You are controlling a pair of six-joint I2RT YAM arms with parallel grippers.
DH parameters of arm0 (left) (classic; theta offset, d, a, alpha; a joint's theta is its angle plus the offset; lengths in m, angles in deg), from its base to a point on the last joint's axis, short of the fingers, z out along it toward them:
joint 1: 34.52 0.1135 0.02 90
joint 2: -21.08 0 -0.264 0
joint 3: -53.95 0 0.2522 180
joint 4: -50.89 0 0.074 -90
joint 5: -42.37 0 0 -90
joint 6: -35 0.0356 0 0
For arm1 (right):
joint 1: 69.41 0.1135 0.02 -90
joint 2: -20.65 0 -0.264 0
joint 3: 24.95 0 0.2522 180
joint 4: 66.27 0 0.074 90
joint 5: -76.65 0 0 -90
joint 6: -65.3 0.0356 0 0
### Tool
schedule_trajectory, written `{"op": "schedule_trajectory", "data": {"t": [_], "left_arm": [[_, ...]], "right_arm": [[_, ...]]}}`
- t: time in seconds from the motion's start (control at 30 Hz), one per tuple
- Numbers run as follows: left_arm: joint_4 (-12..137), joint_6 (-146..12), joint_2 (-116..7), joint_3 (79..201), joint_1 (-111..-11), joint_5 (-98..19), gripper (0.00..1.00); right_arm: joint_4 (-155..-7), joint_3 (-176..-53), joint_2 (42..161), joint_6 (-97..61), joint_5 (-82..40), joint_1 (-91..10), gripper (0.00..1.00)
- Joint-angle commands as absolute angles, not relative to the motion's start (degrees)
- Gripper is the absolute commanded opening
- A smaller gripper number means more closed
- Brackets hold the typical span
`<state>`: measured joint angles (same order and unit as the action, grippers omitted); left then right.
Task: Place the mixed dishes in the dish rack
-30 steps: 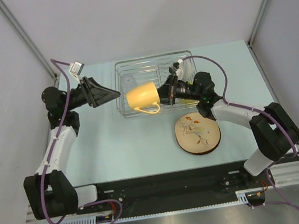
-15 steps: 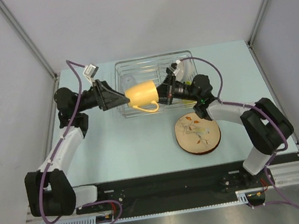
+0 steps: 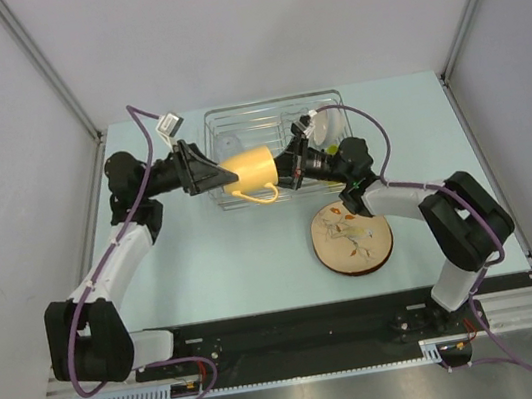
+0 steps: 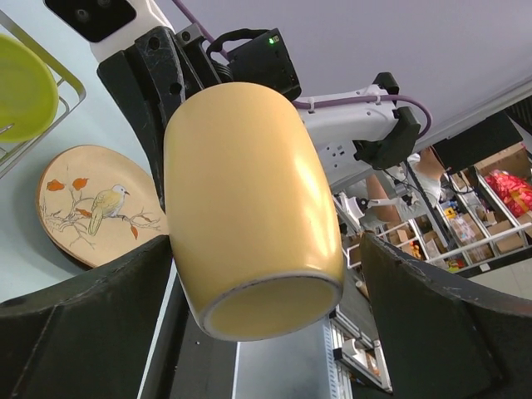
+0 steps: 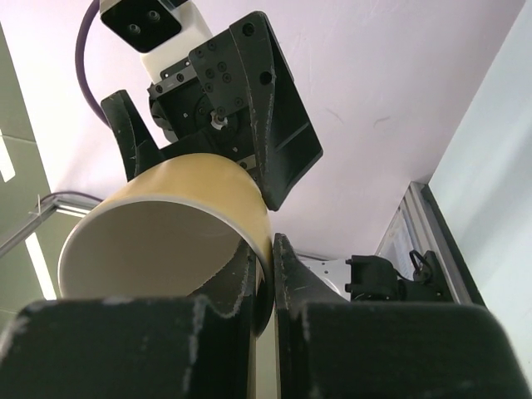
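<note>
The right claw [image 3: 285, 169] is clamped on the rim of the yellow mug [image 3: 251, 168], holding it sideways above the near edge of the rack [image 3: 232, 112]. The left claw [image 3: 225, 172] stands wide apart around its bottom, probably to take it over.

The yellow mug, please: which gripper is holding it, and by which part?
The right gripper pinches the mug by its rim, one finger inside. The left gripper stands open around its base.

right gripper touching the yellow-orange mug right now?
Touching. The right wrist view shows the right gripper clamped on the rim of the yellow-orange mug, one jaw inside the wall and one outside, with no gap.
</note>
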<state>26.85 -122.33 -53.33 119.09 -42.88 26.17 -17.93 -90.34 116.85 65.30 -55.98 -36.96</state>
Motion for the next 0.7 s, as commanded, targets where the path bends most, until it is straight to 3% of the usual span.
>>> {"op": "schedule_trajectory", "data": {"t": [0.0, 0.3, 0.43, 0.5, 0.57, 0.67], "left_arm": [[30.3, -116.5, -52.5, 122.5, -44.7, 25.0, 0.96], [47.2, -103.8, -53.0, 127.3, -46.9, 22.4, 0.61], [46.4, -104.5, -53.8, 127.7, -47.1, 22.4, 0.31], [46.1, -104.9, -54.2, 127.9, -47.4, 22.5, 0.33], [46.4, -104.7, -54.5, 128.4, -47.8, 22.4, 0.46], [47.9, -103.5, -54.8, 128.8, -48.0, 22.0, 0.49]], "right_arm": [[-11.2, -91.4, 117.5, 66.2, -53.4, -36.0, 0.0], [-10.9, -91.5, 118.3, 66.4, -52.8, -35.1, 0.0], [-11.0, -91.5, 118.6, 66.2, -52.2, -34.8, 0.0], [-11.0, -91.6, 119.0, 66.1, -51.8, -34.6, 0.0], [-11.0, -91.6, 119.3, 66.2, -51.6, -34.3, 0.0], [-11.1, -92.0, 119.5, 66.0, -51.6, -34.3, 0.0]]}}
